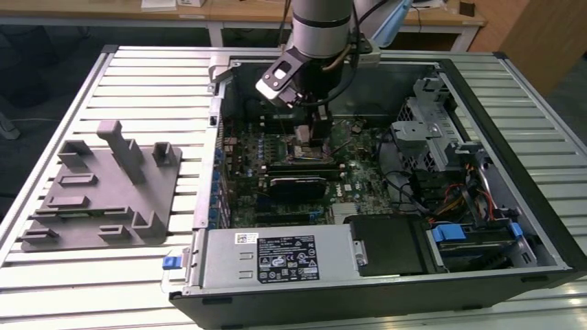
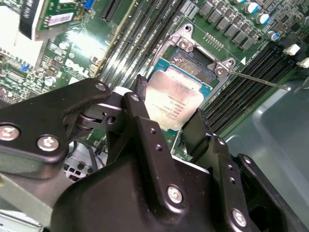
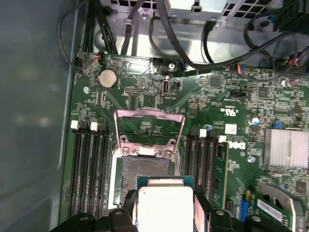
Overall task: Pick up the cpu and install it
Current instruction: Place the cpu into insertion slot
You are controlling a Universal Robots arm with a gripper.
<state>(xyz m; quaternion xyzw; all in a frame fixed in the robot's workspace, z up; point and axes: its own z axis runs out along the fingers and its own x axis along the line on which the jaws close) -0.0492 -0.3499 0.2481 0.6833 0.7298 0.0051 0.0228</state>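
Cpu [image 2: 176,96] — pinched at two edges by the claw [image 2: 167,102], hovering just over the open socket [image 3: 145,166].

Arm [image 1: 321,27] stands vertical, wrist downward; pincer [image 2: 168,107] clamped on the cpu [image 3: 165,205].

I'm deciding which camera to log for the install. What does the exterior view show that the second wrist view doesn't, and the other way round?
Exterior view adds: the whole open computer case, the arm above it, and the grey fixture block on the slatted table, to the exterior view's left of the case. Second wrist view adds: the pincer shut on the cpu, close to the socket's metal frame. Both share: the green motherboard.
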